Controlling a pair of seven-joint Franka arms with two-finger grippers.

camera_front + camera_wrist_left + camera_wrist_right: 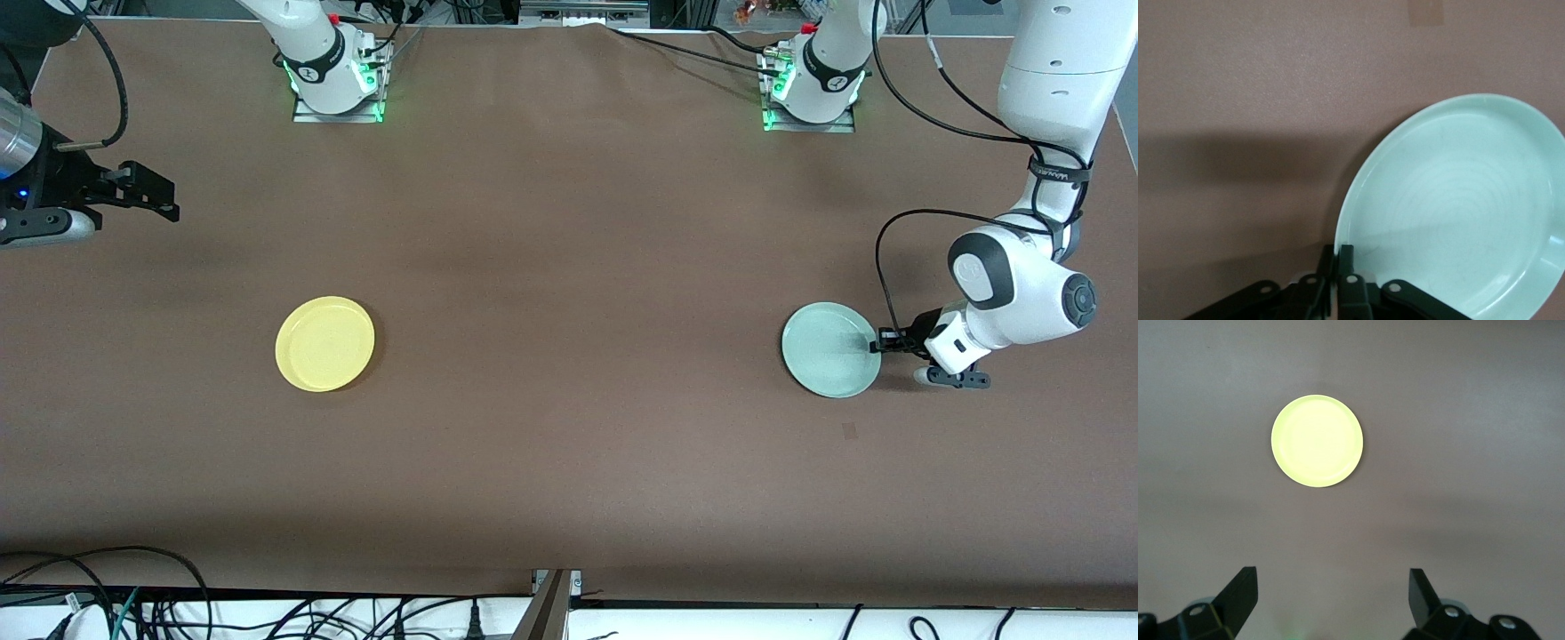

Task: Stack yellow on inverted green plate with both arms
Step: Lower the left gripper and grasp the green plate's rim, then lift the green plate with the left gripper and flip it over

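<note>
The pale green plate (829, 348) lies right side up on the table toward the left arm's end. My left gripper (880, 342) is low at the plate's edge and is shut on its rim; the left wrist view shows the plate (1465, 213) with the fingers (1346, 257) pinching the rim. The yellow plate (324, 343) lies right side up toward the right arm's end. My right gripper (147, 200) is open and empty, held high over the table edge; its wrist view shows the yellow plate (1317, 441) well below the gripper (1333, 587).
The brown table (569, 267) carries only the two plates. The arm bases (336, 76) stand along its farthest edge. Cables (133, 596) lie off the table's nearest edge. A small tape patch (849, 431) sits nearer the camera than the green plate.
</note>
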